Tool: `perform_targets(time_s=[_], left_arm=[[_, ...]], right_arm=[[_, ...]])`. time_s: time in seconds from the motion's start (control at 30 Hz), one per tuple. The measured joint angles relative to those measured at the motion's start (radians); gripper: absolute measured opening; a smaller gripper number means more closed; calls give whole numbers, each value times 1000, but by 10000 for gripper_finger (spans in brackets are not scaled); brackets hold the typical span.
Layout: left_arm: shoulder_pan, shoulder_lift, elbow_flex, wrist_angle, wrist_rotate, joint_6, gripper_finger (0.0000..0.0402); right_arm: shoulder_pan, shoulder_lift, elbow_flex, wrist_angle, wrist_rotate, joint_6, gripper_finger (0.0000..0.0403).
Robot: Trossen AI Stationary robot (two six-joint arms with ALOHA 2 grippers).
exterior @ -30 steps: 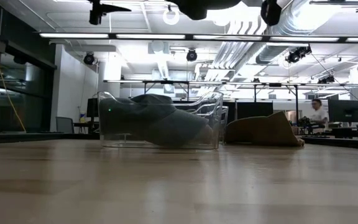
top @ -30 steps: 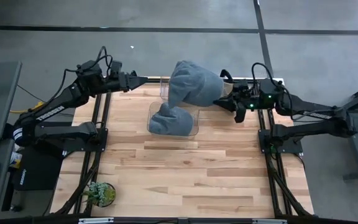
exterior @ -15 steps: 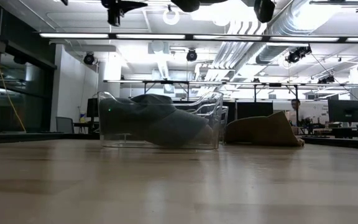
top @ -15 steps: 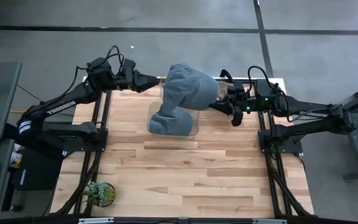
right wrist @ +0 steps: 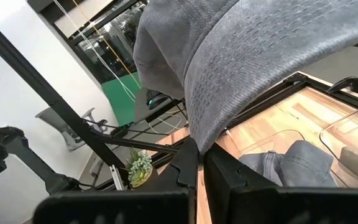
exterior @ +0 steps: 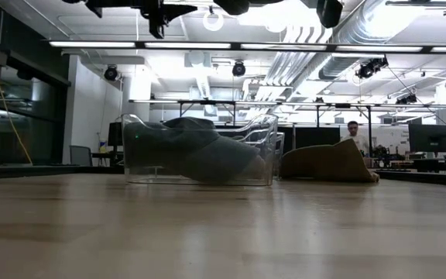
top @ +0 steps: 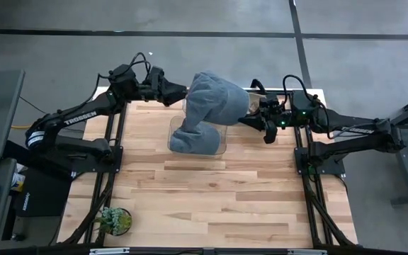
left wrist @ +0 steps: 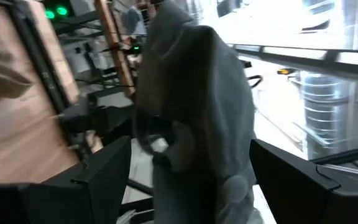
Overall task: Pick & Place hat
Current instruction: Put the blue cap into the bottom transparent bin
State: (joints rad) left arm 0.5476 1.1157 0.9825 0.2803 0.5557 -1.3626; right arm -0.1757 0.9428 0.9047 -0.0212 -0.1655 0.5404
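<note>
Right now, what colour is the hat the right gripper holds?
Grey, stitched fabric hat, pinched by the right gripper; clearest in right wrist view.

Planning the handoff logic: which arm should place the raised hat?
Right. Its pincer is shut on the hat, held above the bin. The left pincer is open beside the hat, holding nothing.

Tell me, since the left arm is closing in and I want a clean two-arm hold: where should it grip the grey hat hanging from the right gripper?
Probably the free edge facing the left gripper, approached level from its own side. The right gripper is shut on the opposite edge of the grey hat, which droops toward the clear bin, so the near edge hangs open.
</note>
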Motion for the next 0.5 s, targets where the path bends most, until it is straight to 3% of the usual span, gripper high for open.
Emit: perform_targets(time_s=[0.17, 0.5], left_arm=[[-21, 29, 0, 137, 26, -35, 303], [-20, 29, 0, 144, 53, -57, 303]], right_arm=[[0, 0, 0, -3, 5, 0, 2], [0, 26, 0, -4, 36, 16, 2]])
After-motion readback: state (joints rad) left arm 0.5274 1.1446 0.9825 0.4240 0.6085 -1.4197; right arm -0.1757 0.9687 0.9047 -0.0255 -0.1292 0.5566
